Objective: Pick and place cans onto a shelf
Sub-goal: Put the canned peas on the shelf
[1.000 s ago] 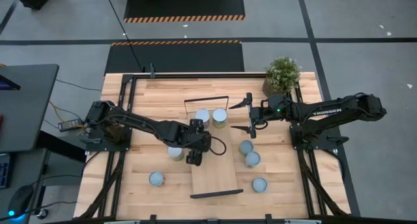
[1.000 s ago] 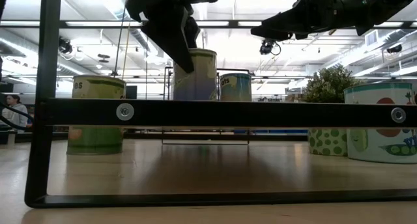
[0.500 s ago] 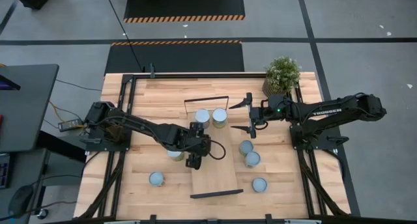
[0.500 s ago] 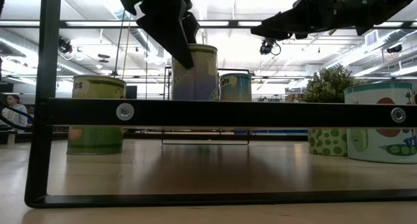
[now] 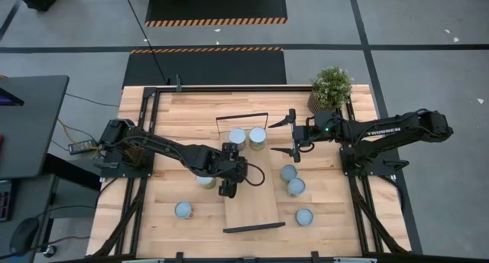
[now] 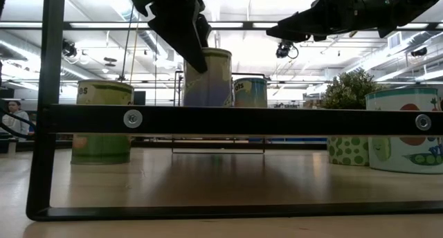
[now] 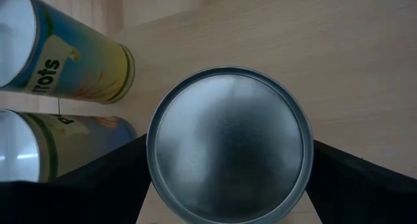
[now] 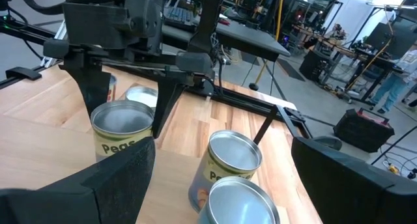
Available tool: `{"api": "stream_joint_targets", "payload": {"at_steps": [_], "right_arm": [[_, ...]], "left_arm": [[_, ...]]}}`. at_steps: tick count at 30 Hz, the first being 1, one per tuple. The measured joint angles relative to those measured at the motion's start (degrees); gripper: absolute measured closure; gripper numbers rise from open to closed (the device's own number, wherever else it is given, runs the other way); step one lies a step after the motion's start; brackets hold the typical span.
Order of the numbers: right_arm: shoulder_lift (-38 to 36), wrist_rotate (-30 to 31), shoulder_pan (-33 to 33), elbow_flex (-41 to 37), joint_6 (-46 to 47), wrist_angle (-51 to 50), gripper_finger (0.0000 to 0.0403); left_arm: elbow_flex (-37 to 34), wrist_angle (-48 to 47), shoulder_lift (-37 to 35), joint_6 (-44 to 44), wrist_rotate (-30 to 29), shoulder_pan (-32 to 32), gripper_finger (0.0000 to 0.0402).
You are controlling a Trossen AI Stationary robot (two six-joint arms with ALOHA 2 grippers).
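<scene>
My left gripper [image 5: 227, 172] sits over the left edge of the shelf [image 5: 256, 206], about mid-table, fingers [image 7: 365, 188] spread wide on either side of a can [image 7: 229, 143]. In the left wrist view the can's round metal top fills the gap between my two dark fingers. Whether the fingers press its sides, I cannot tell. In the low view this can [image 6: 207, 77] stands upright beneath the gripper, its base hidden behind the shelf's black end frame [image 6: 235, 119].

My right gripper [image 5: 289, 134] hangs above the table to the right of the shelf's far end, jaws apart, holding nothing.

Two cans [image 5: 247, 137] stand side by side at the far end of the shelf, touching or nearly so. Another can [image 5: 205, 180] stands on the tabletop [image 5: 176, 118] just left of my left gripper, partly covered by the arm. One can [image 5: 183, 209] stands alone near the front left. Three cans [image 5: 295, 186] stand in a loose line on the tabletop right of the shelf. A potted plant [image 5: 331, 86] occupies the far right corner.
</scene>
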Motion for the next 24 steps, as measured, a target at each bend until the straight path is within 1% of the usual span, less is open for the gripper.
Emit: {"api": "stream_joint_targets", "payload": {"at_steps": [9, 16, 21, 24], "right_arm": [[0.0, 0.0, 0.0, 0.0, -0.3, 0.0, 0.0035], [0.0, 0.2, 0.0, 0.0, -0.5, -0.1, 0.0035], [0.0, 0.2, 0.0, 0.0, -0.5, -0.2, 0.0035], [0.0, 0.2, 0.0, 0.0, -0.5, -0.2, 0.0035]], "left_arm": [[0.0, 0.0, 0.0, 1.8, 0.5, -0.5, 0.0044], [0.0, 0.0, 0.0, 1.5, 2.9, 0.0, 0.0044], [0.0, 0.0, 0.0, 1.6, 3.6, 0.2, 0.0044], [0.0, 0.0, 0.0, 3.1, 3.8, 0.2, 0.0044]]}}
